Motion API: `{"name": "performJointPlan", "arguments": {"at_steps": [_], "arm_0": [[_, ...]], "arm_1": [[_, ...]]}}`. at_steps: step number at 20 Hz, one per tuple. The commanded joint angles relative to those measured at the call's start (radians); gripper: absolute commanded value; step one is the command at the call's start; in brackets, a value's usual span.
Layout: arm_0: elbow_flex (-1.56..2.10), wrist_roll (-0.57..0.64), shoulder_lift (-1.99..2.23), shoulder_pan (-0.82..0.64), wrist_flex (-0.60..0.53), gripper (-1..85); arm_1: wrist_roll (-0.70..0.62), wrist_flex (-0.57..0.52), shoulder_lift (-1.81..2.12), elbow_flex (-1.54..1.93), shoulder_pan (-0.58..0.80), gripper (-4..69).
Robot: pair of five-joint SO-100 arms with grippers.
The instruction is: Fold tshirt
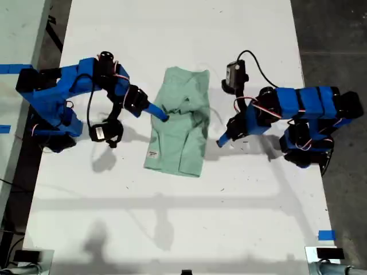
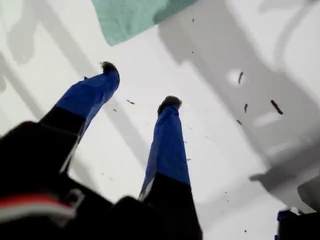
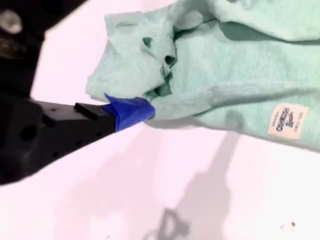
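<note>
The pale mint-green tshirt (image 1: 180,137) lies partly folded and rumpled in the middle of the white table (image 1: 172,217), with a small label (image 1: 152,153) near its edge on the exterior view's left. My second gripper (image 1: 162,116) comes in from that side. Its blue tip (image 3: 132,110) hovers over bunched cloth at the tshirt (image 3: 240,75) edge, near the label (image 3: 286,121). My first gripper (image 1: 221,140) hovers over bare table just off the tshirt's edge on the exterior view's right. It is open (image 2: 139,85) with nothing between its fingers, and a corner of the tshirt (image 2: 130,17) lies beyond them.
Both arm bases stand on the table at the exterior view's left and right edges. A black camera with a cable (image 1: 235,74) sits on the arm on the exterior view's right. Blue tape (image 1: 327,235) marks the table's near corner on the exterior view's right. Dark floor lies beyond the table edges.
</note>
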Motion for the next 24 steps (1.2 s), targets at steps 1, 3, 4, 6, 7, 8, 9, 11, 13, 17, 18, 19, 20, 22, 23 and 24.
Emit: {"name": "performJointPlan", "arguments": {"at_steps": [1, 3, 4, 6, 7, 8, 9, 11, 13, 17, 18, 19, 20, 22, 23, 24], "arm_0": [[0.138, -0.064, 0.146, 0.06, 0.002, 43.8], [0.167, -0.1, 0.147, 0.094, 0.002, 39.1], [0.164, -0.112, 0.143, 0.107, 0.0, 40.3], [0.15, -0.12, 0.143, 0.126, 0.0, 42.6], [0.15, -0.12, 0.143, 0.13, 0.0, 40.1], [0.153, -0.118, 0.138, 0.135, -0.011, 38.0], [0.155, -0.115, 0.123, 0.138, -0.032, 37.2], [0.175, -0.11, 0.064, 0.141, -0.084, 36.8], [0.181, -0.092, -0.049, 0.141, -0.121, 36.1], [0.169, -0.058, -0.255, 0.132, -0.229, 30.5], [0.183, -0.057, -0.287, 0.127, -0.272, 28.6], [0.193, -0.057, -0.318, 0.123, -0.314, 26.8], [0.199, -0.054, -0.351, 0.118, -0.354, 25.9], [0.216, -0.054, -0.41, 0.107, -0.416, 24.1], [0.216, -0.043, -0.448, 0.1, -0.436, 22.5], [0.216, -0.034, -0.491, 0.097, -0.449, 20.6]], "arm_1": [[0.038, 0.029, -0.015, -0.141, -0.029, 17.8], [0.058, 0.04, -0.097, -0.227, -0.034, 16.7], [0.044, 0.044, -0.149, -0.281, -0.037, 15.4], [0.031, 0.11, -0.296, -0.448, -0.052, 25.9], [0.028, 0.141, -0.373, -0.532, -0.061, 28.0], [0.028, 0.152, -0.437, -0.597, -0.067, 29.3], [0.028, 0.153, -0.485, -0.634, -0.071, 30.2], [0.034, 0.149, -0.535, -0.641, -0.067, 31.2], [0.034, 0.107, -0.571, -0.604, -0.06, 31.6], [0.015, 0.029, -0.73, -0.604, -0.032, 31.3], [0.015, 0.012, -0.772, -0.606, -0.026, 31.2], [0.015, 0.0, -0.807, -0.606, -0.018, 31.2], [0.015, -0.011, -0.842, -0.604, -0.009, 31.2], [0.011, -0.031, -0.907, -0.604, 0.008, 30.6], [0.006, -0.043, -0.937, -0.606, 0.014, 29.6], [-0.002, -0.043, -0.965, -0.629, 0.018, 28.7]]}}
